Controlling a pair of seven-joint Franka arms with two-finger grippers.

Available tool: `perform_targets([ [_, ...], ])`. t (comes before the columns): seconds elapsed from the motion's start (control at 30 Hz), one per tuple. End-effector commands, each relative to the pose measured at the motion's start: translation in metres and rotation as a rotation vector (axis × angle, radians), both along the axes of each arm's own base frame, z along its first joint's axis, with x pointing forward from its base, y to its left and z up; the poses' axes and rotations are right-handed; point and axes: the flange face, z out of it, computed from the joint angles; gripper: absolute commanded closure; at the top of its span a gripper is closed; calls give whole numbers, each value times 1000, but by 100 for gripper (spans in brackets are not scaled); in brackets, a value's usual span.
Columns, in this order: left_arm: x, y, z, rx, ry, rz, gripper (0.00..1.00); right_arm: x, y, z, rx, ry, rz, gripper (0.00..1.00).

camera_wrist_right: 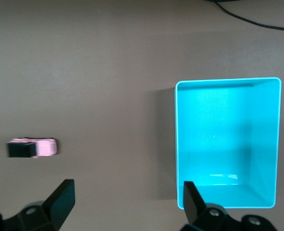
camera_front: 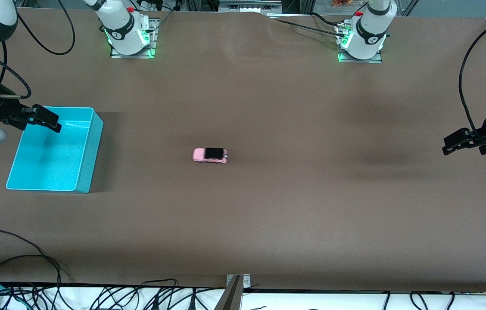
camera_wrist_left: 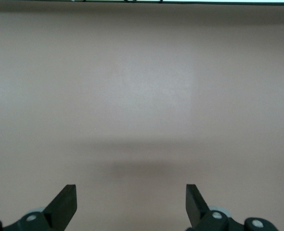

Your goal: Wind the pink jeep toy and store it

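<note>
Front view first: jeep [camera_front: 210, 155] stands on its wheels on the brown table [camera_front: 269, 215], about in the middle between the two arms' ends, with nothing touching it. It has a light pink body and a black roof. A turquoise bin [camera_front: 90, 148] sits toward the right arm's end of the table, well apart from the jeep, and nothing lies in it. The right gripper [camera_front: 47, 119] hangs over the bin's rim, at the edge that is farther from the front camera. The left gripper [camera_front: 456, 143] hangs over bare table at the left arm's end, well apart from the jeep. Both arms wait – neither holds anything. Some black cables [camera_front: 32, 275] lie along the table edge nearest to the front camera.

Left wrist view: only the brown table [camera_wrist_left: 142, 96] is seen under the left gripper [camera_wrist_left: 131, 202]. Its two black fingers [camera_wrist_left: 65, 202] stand wide apart, so the jaws are open, and nothing is between them.

Right wrist view: the right gripper [camera_wrist_right: 127, 199] has its fingers [camera_wrist_right: 62, 199] spread wide also – open and holding nothing. Below it the bin [camera_wrist_right: 180, 144] shows its turquoise floor and walls. The jeep [camera_wrist_right: 32, 147] is seen on the table [camera_wrist_right: 84, 72], apart from the bin, a little blurred. One black cable [camera_wrist_right: 257, 21] crosses a corner of this view.
</note>
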Motion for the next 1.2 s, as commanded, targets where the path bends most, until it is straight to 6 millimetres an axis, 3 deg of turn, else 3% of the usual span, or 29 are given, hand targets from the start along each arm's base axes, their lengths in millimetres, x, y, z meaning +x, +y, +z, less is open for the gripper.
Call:
perform_targets([
  [0.0,-5,-3,3,-10,11,-26,0,-3,0,7,-4,0,18,0],
  [1.17,-7,-2,1,-8,28,-25,0,-4,1,6,-4,8,18,0],
])
